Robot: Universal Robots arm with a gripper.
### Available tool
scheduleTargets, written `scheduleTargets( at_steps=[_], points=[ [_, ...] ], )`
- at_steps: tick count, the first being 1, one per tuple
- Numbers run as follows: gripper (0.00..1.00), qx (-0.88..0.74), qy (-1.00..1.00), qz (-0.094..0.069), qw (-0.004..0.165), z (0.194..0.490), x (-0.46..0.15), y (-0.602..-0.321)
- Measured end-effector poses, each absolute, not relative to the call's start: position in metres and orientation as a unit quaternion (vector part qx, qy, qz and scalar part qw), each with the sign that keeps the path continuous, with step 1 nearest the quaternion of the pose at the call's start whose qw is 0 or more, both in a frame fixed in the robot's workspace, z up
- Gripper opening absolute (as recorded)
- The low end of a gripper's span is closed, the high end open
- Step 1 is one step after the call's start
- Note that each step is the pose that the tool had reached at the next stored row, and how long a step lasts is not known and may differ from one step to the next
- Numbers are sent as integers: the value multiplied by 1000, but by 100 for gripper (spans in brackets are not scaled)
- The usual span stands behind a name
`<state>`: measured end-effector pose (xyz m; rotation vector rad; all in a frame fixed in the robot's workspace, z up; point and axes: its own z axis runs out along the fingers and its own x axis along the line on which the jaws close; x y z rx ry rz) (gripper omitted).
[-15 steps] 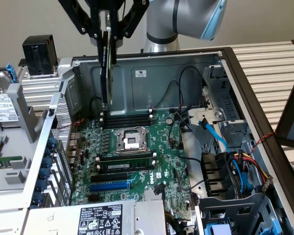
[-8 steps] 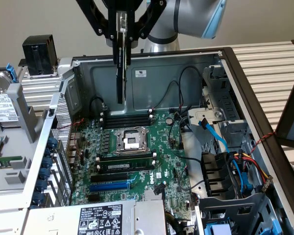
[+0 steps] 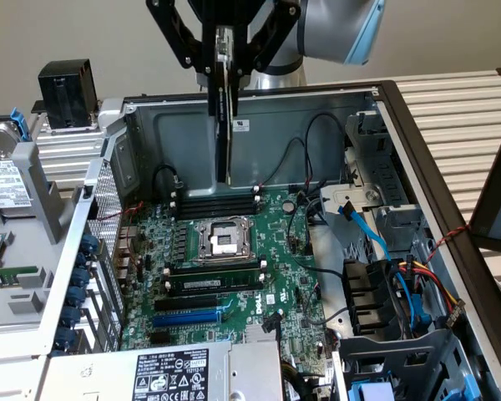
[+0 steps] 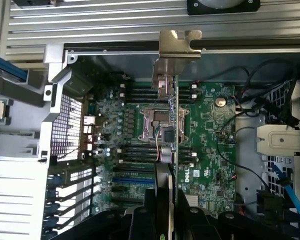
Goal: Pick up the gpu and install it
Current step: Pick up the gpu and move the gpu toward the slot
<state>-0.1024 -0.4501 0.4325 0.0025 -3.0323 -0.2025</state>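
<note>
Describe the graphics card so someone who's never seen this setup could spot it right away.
Find the open computer case with the large green motherboard lying inside it. Above the board, the hand grips the gpu, which hangs edge-on as a thin dark strip. Unlike the black memory sticks seated in their slots, it is held in the air.

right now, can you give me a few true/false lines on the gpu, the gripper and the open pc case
1. The gripper grips the gpu. True.
2. The gpu sits in a slot. False: it hangs edge-on above the motherboard, in no slot.
3. The processor socket has a cooler on it. False: it is bare.
4. The case is open, the board exposed. True.
5. A blue cable lies towards the exterior view's right. True.
</note>
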Motion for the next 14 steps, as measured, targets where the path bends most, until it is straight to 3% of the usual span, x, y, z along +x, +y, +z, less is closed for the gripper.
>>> scheduleTargets(
  at_steps=[14],
  points=[
    [27, 17, -996, -65, 53, 424, -82, -442]
  ],
)
